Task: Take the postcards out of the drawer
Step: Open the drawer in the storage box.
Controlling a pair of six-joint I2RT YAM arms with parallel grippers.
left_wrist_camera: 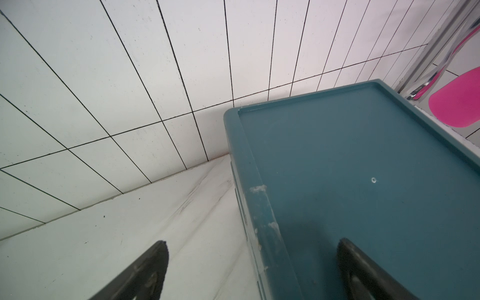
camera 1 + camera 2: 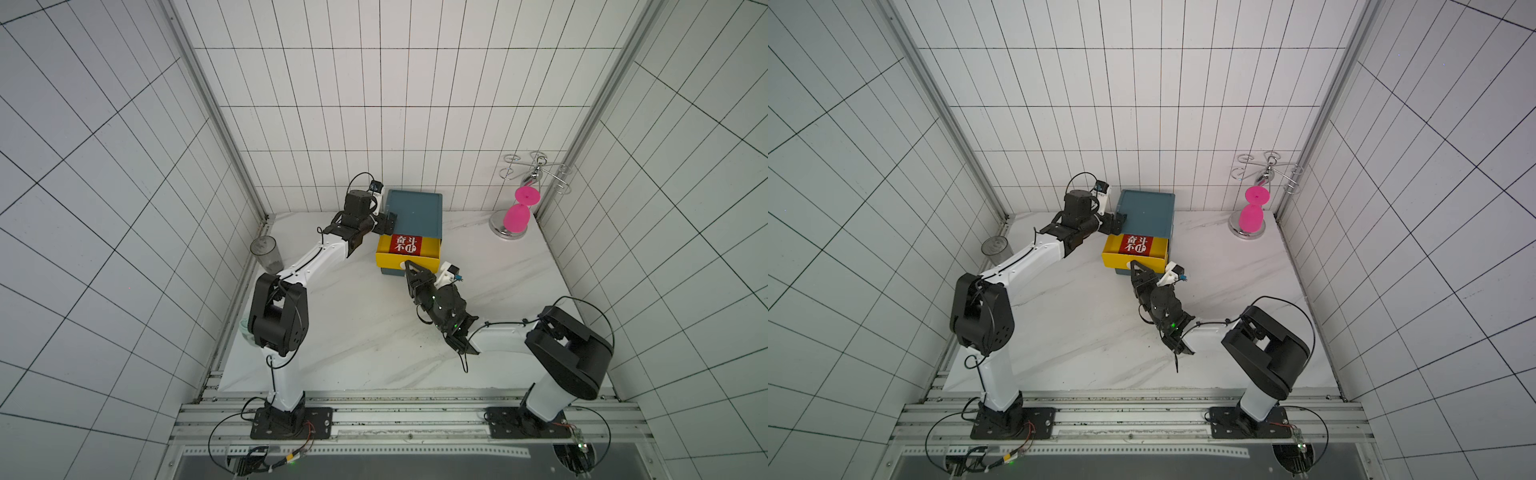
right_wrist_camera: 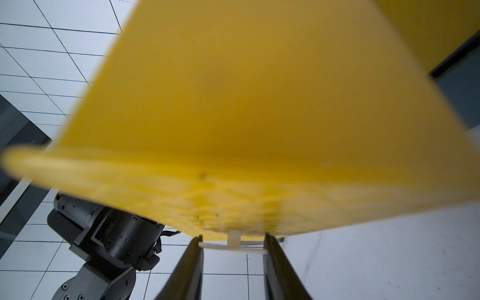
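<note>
R: right gripper (image 3: 232,245) jaws pinch small white plastic handle (image 3: 233,239) of yellow plastic drawer (image 2: 388,260); drawer stands partly out | L: left gripper (image 1: 252,249) jaws spread wide, straddling top edge of teal plastic cabinet (image 1: 350,168) | CARDS: red rectangular postcards (image 2: 406,244) lie inside the drawer

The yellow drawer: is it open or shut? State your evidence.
Open: the yellow drawer juts out of the teal cabinet, with a red postcard showing inside.

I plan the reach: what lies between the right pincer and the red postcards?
The yellow drawer's front wall stands between the right pincer and the postcards, in both top views.
</note>
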